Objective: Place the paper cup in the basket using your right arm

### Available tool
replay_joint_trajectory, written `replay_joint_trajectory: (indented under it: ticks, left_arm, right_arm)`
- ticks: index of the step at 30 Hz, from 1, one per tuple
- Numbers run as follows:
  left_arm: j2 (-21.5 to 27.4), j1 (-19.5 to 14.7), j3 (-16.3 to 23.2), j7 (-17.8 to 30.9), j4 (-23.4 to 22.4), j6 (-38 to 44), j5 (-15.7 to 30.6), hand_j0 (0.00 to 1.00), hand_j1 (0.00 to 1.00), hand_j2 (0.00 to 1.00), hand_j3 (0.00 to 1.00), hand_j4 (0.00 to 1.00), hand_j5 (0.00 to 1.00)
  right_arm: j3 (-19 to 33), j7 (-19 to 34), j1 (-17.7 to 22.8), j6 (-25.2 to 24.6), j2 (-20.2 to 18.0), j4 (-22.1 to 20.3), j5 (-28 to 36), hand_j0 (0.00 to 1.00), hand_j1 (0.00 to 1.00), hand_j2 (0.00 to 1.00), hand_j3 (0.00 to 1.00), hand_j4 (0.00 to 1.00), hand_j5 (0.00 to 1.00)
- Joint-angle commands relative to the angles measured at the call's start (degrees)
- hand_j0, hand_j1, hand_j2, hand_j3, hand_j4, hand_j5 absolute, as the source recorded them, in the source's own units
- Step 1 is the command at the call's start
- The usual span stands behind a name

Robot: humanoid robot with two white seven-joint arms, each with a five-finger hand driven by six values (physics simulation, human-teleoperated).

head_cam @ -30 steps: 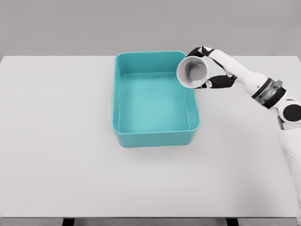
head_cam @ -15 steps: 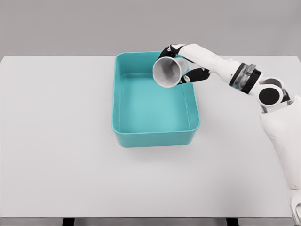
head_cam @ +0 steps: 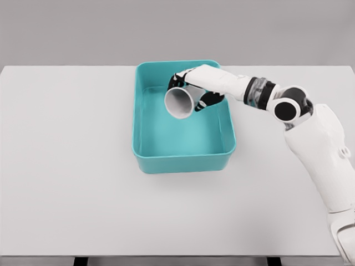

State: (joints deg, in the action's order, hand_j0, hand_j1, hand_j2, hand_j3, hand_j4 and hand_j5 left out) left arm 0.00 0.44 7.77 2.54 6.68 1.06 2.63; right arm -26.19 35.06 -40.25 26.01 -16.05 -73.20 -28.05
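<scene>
Cup held over the basket

Fingers of our right hand (head_cam: pixel 195 91) are wrapping around the paper cup (head_cam: pixel 180 102), grasping it near its base, with dark fingertips showing above and to the right of the cup's body. We are holding the cup tipped on its side, so its open mouth is facing toward the lower left of the frame and we are looking partly into its grey inside. The cup is sitting in the upper middle of the frame, over the inside of the teal basket (head_cam: pixel 183 164), in the basket's upper middle part. We cannot tell whether the cup is touching the basket floor or hanging above it.

Our right arm is coming in from the lower right corner, rising along the right edge and then reaching leftward across the basket's right wall. The basket is resting on the white tabletop (head_cam: pixel 66 166), a little above the centre of the frame, with its long sides running top to bottom.
</scene>
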Motion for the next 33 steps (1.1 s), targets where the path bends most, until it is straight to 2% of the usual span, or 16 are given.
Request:
replay_joint_trajectory:
  ticks: [1,7,9,12,13,19,21,23,24,26,27,28,29,33]
  left_arm:
    - [0.0,0.0,0.06,0.01,0.0,0.0,0.01,1.0,1.0,1.0,1.0,1.0,1.0]
    - [0.0,0.0,0.06,0.01,0.0,0.0,0.01,1.0,1.0,1.0,1.0,1.0,1.0]
    - [0.0,0.0,0.06,0.01,0.0,0.0,0.01,1.0,1.0,1.0,1.0,1.0,1.0]
    - [0.0,0.0,0.06,0.01,0.0,0.0,0.01,1.0,1.0,1.0,1.0,1.0,1.0]
    - [0.0,0.0,-0.03,0.01,0.0,0.0,0.01,1.0,1.0,1.0,1.0,1.0,1.0]
    - [0.0,0.0,-0.03,0.01,0.0,0.0,0.01,1.0,1.0,1.0,1.0,1.0,1.0]
    - [0.0,0.0,0.06,0.01,0.0,0.0,0.01,1.0,1.0,1.0,1.0,1.0,1.0]
    - [0.0,0.0,-0.03,0.01,0.0,0.0,0.01,1.0,1.0,1.0,1.0,1.0,1.0]
    - [0.0,0.0,-0.03,0.01,0.0,0.0,0.01,1.0,1.0,1.0,1.0,1.0,1.0]
    - [0.0,0.0,0.06,0.01,0.0,0.0,0.01,1.0,1.0,1.0,1.0,1.0,1.0]
    - [0.0,0.0,0.06,0.01,0.0,0.0,0.01,1.0,1.0,1.0,1.0,1.0,1.0]
    - [0.0,0.0,-0.03,0.01,0.0,0.0,0.01,1.0,1.0,1.0,1.0,1.0,1.0]
    - [0.0,0.0,-0.03,0.1,0.0,0.0,0.01,1.0,1.0,1.0,1.0,1.0,1.0]
    - [0.0,0.0,-0.03,0.01,0.0,0.0,0.01,1.0,1.0,1.0,1.0,1.0,1.0]
  right_arm:
    - [-2.2,-0.06,0.0,-0.26,0.67,1.65,-1.48,0.41,0.41,0.41,0.41,0.41,0.41]
    - [-5.01,-0.06,-0.71,-0.26,1.02,3.06,-4.2,0.41,0.41,0.41,0.41,0.41,0.41]
    - [-5.01,-0.06,-0.71,-0.26,0.94,3.07,-4.91,0.44,0.44,0.44,0.44,0.44,0.44]
    - [-5.19,-0.06,-0.71,-0.26,0.94,3.24,-4.91,0.72,0.72,0.72,0.72,0.72,0.72]
    - [-5.19,-0.06,-0.71,-0.26,0.94,3.15,-4.91,0.85,0.85,0.85,0.85,0.85,0.85]
    - [-4.75,-0.06,-1.15,-0.35,0.5,2.45,-4.64,0.92,0.92,0.92,0.92,0.92,0.92]
    - [-4.4,-0.06,-1.15,-0.35,0.23,0.87,-4.12,0.98,0.98,0.98,0.98,0.98,0.98]
    - [-0.89,-0.06,-0.79,-0.43,-0.29,-1.06,-3.94,0.98,0.98,0.98,0.98,0.98,0.98]
    - [2.28,-0.06,-0.35,-0.61,-0.47,-2.82,-2.71,0.98,0.98,0.98,0.98,0.98,0.98]
    - [4.56,-0.06,-0.09,-1.14,-2.66,-3.0,4.13,0.99,0.99,0.99,0.99,0.99,0.99]
    - [5.27,-0.06,0.08,-1.14,-3.89,-2.91,8.26,0.99,0.99,0.99,0.99,0.99,0.99]
    - [6.06,-0.06,0.79,-0.96,-6.62,-2.82,15.12,1.0,1.0,1.0,1.0,1.0,1.0]
    - [7.02,-0.06,1.66,-0.96,-7.94,-2.91,18.64,1.0,1.0,1.0,1.0,1.0,1.0]
    - [16.25,-0.06,9.22,-0.43,-9.78,-4.4,29.89,1.0,1.0,1.0,1.0,1.0,1.0]
